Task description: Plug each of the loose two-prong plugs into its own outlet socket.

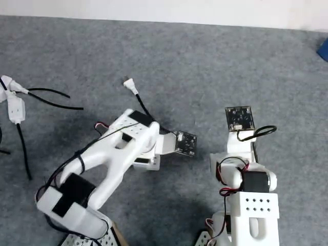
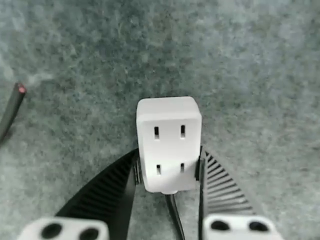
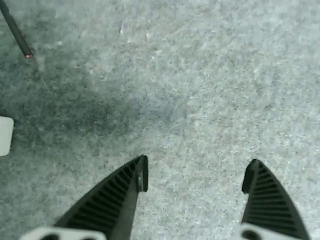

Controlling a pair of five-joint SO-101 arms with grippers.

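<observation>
The right tool (image 3: 197,165) gapes over grey carpet (image 3: 200,75), with a black cable end (image 3: 16,34) and possibly a white socket (image 3: 4,136) beyond.

Socket block (image 2: 167,125): between the fingers of the left gripper (image 2: 168,154), touching both, over the carpet (image 2: 250,60).
Its cord (image 2: 172,215): out of the near end, between the fingers.
Loose plug (image 1: 130,84): on the carpet beyond the left arm (image 1: 107,164), its cord running back under that arm.
Second socket block (image 1: 16,108): far left edge, well apart from both arms, cords trailing right and toward the front.
Right gripper (image 3: 198,162): fingers apart above bare carpet, right of the left arm.
</observation>
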